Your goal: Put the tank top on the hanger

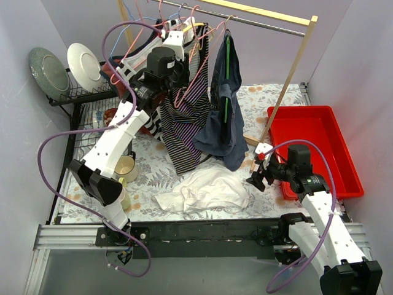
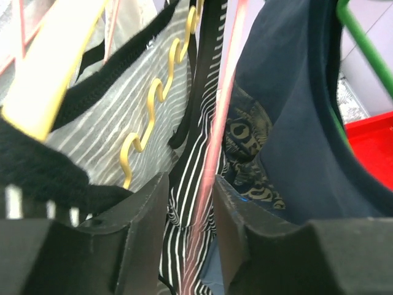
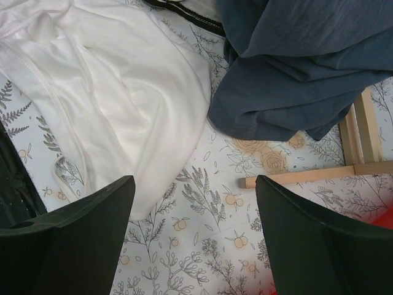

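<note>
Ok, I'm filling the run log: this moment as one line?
left gripper: at rail, hanger wire between fingers | right gripper: open, over table beside tank top | tank top: crumpled on table, not hung

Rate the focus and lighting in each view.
Top external: evenly lit and sharp throughout, with only soft shadows. Left wrist: close, but the hanger and the yellow hanger stay readable, only slightly soft. Right wrist: the tablecloth print is crisp, the tank top is bright yet its folds stay readable, and its own dark fingers are soft.
</note>
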Robot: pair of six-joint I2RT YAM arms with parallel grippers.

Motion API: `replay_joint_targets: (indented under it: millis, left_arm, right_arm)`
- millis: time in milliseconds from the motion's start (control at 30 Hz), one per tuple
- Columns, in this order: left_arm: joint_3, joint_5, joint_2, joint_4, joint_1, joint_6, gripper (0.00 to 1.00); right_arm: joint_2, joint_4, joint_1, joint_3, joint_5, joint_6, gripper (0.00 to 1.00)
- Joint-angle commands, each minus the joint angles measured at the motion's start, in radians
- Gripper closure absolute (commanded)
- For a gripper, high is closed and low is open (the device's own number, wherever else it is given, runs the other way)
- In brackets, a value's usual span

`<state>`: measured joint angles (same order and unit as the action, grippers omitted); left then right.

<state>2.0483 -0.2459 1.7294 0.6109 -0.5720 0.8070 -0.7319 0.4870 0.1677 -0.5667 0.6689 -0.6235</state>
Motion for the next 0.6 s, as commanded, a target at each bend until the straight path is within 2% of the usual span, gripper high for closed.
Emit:
replay_joint_targets:
  millis: [0,167,200,567]
  left_arm:
    - [0.038,0.022,0.001,0.018,0.009,-0.029,0.70]
    - [0.049,0.065,0.002,0.009,0.011,-0.051,0.90]
    - [0.049,0.069,-0.001,0.003,0.011,-0.058,0.99]
    - [-0.037,0.152,-0.137,-0.169,0.011,-0.066,1.00]
  right_arm:
    - [0.014,-0.028,-0.010,-0.029,0.017,0.011,0.12]
    - [0.020,-0.027,-0.017,-0.030,0.021,0.013,0.13]
    - [0.020,-0.027,-0.017,-0.030,0.021,0.013,0.13]
    - [0.025,-0.025,-0.030,-0.030,0.026,0.013,0.12]
